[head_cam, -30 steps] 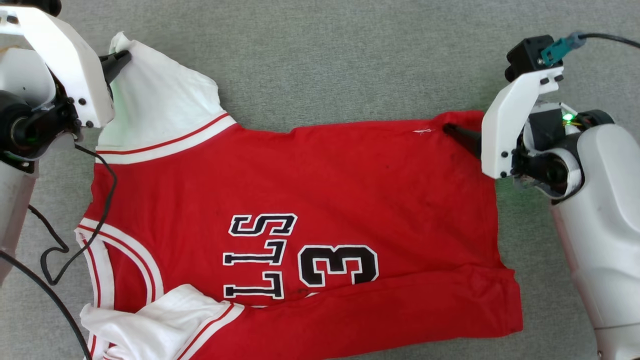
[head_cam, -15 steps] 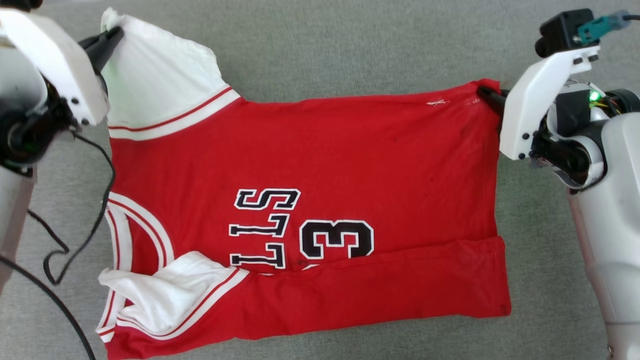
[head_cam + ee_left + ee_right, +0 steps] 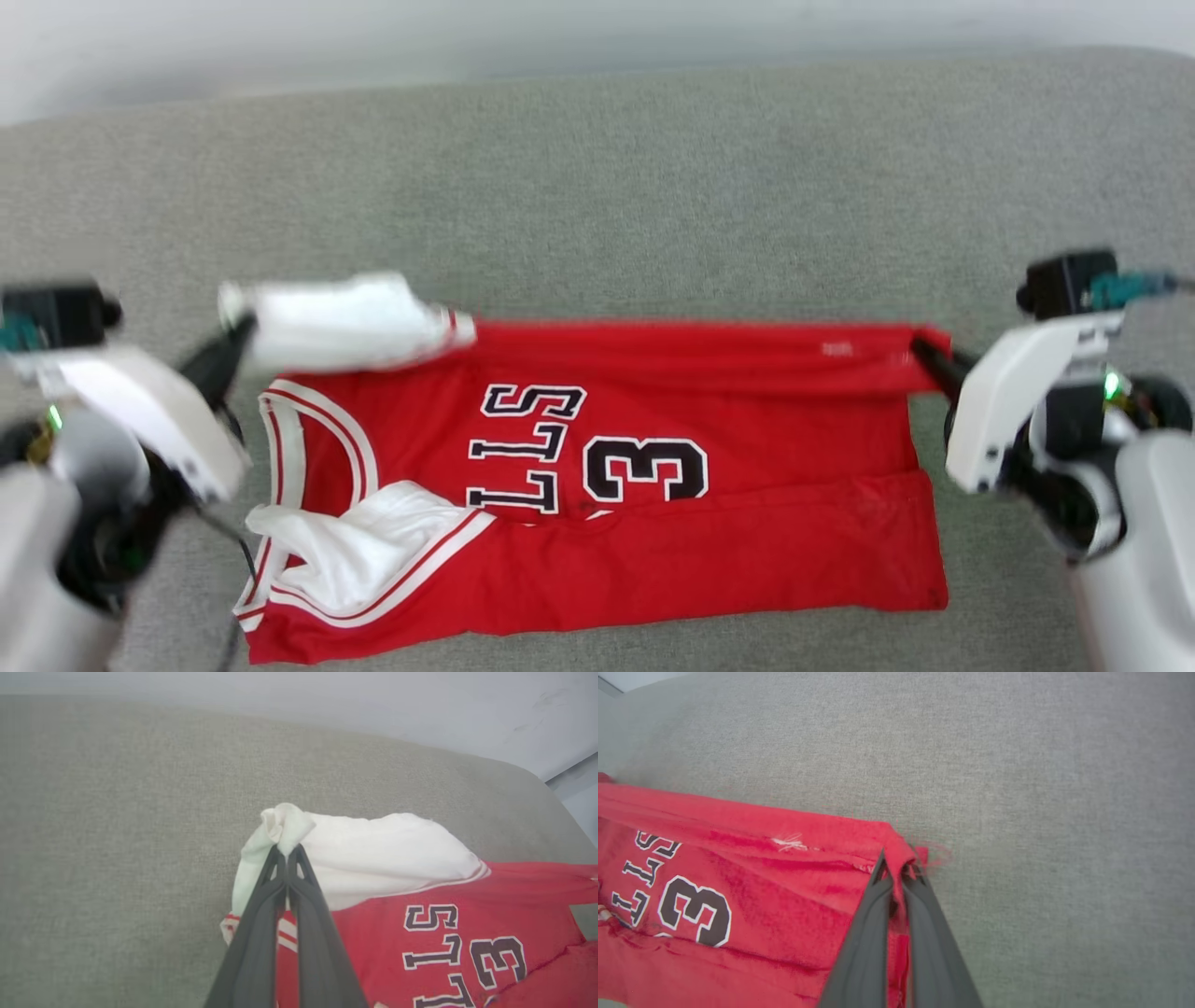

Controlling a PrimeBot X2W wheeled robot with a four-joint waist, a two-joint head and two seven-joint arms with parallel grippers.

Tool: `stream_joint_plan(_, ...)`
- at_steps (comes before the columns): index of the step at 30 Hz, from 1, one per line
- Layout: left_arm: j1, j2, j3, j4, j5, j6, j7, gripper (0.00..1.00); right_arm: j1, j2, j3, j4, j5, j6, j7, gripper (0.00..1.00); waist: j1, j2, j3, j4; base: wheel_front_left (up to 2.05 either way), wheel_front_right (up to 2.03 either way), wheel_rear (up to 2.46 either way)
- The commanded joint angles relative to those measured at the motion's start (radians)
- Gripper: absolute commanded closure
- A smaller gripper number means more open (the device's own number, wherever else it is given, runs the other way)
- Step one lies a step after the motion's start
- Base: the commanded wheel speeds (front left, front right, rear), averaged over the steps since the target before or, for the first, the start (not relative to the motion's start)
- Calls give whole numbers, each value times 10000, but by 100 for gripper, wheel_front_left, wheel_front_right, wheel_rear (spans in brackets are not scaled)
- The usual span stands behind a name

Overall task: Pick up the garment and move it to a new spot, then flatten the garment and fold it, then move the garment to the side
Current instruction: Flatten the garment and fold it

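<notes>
The garment (image 3: 747,429) is a red jersey with white sleeves and black lettering, lying on a grey cushion. Its far edge hangs raised between both grippers. My left gripper (image 3: 238,331) is shut on the tip of a white sleeve (image 3: 341,322); the left wrist view shows the same left gripper (image 3: 286,851) pinching bunched white cloth (image 3: 285,823). My right gripper (image 3: 920,347) is shut on the red hem corner, and in the right wrist view the right gripper (image 3: 894,865) has red fabric (image 3: 901,847) between its fingers. The near edge is folded over, with the other sleeve (image 3: 359,541) crumpled at the lower left.
The grey cushion (image 3: 653,205) stretches well beyond the jersey to a pale wall behind it (image 3: 467,37). A dark cable (image 3: 245,560) trails below my left arm. The cushion's rounded edge and a floor strip (image 3: 577,784) lie off to one side.
My right gripper has closed on the hem corner. Both grippers have lifted the jersey's far edge, so the red body now folds toward me. The head camera has tilted up.
</notes>
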Motion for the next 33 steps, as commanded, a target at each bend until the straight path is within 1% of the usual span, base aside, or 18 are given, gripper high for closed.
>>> stream_joint_plan(1, 501, -91, 61, -133, -98, 131, -200, 100, 406, 48, -36, -136, -72, -4, -154, 100, 1, 0, -155, 67, 0, 0, 0)
stream_joint_plan(7, 2600, -501, 2, -507, -657, 566, -538, 100, 1871, 308, -225, -310, 18, -4, -616, 100, 1, 0, -444, 127, 0, 0, 0)
stream_joint_plan(9, 3074, -575, -81, -441, -739, 652, -548, 100, 2256, 293, -192, -243, -180, -4, -750, 100, 1, 0, -533, 130, 0, 0, 0)
stream_joint_plan(10, 3258, -646, -138, -417, -759, 649, -560, 100, 2408, 359, -149, -240, -177, -4, -834, 84, 1, 0, -565, 128, 0, 0, 0)
stream_joint_plan(11, 3385, -803, -120, -383, -858, 637, -689, 100, 2556, 434, -110, -207, -157, -4, -916, 73, 1, 0, -596, 128, 0, 0, 0)
stream_joint_plan(13, 3708, -1011, -259, -228, -916, 611, -764, 100, 2862, 504, -88, -79, -187, -4, -1019, 55, 1, 0, -671, 120, 0, 0, 0)
stream_joint_plan(14, 3826, -1146, -322, -143, -960, 599, -792, 100, 2989, 547, -124, -25, -215, -4, -1075, 42, 1, 0, -725, 122, 0, 0, 0)
stream_joint_plan(15, 3900, -1250, -320, -63, -984, 609, -904, 73, 3120, 590, -169, 27, -255, -4, -1135, 34, 1, 0, -765, 116, 0, 0, 0)
stream_joint_plan(16, 3968, -1338, -349, 24, -954, 603, -1002, 44, 3241, 659, -181, 67, -229, -5, -1216, 0, 1, 0, -819, 111, 0, 0, 0)
stream_joint_plan(17, 4043, -1441, -393, 93, -925, 572, -1093, 0, 3370, 682, -199, 92, -222, -5, -1312, 0, 1, 0, -871, 126, 0, 0, 0)
stream_joint_plan(19, 4071, -1520, -392, 153, -881, 555, -1265, 0, 3482, 676, -223, 81, -245, -10, -1442, 0, 1, 0, -922, 145, 0, 0, 0)
stream_joint_plan(21, 4072, -1597, -363, 197, -682, 547, -1659, 0, 3679, 698, -268, -59, -227, -5, -1820, 0, 1, 0, -1034, 193, 0, 0, 0)
stream_joint_plan(23, 3988, -1589, -282, 134, -301, 750, -2202, 0, 3839, 678, -296, -321, -300, -4, -2207, 0, 1, 0, -1154, 245, 0, 0, 0)
stream_joint_plan(27, 3719, -1641, -96, -468, 479, 1140, -3376, 0, 4173, 680, -517, -1111, -243, -4, -2791, 0, 1, 0, -1360, 331, 0, 0, 0)
stream_joint_plan(29, 3679, -1631, -1, -823, 815, 1440, -3790, 0, 4254, 657, -684, -1539, -215, -4, -2791, 0, 1, 0, -1459, 349, 0, 0, 0)
stream_joint_plan(31, 3572, -1598, 180, -1257, 1297, 1786, -4177, 0, 4282, 474, -947, -1879, -427, -4, -2555, 0, 1, 0, -1541, 353, 0, 0, 0)
stream_joint_plan(33, 3525, -1606, 361, -1730, 1821, 2065, -4394, 0, 4178, 446, -1316, -2131, -433, -4, -2293, 0, 1, 0, -1593, 362, 0, 0, 0)
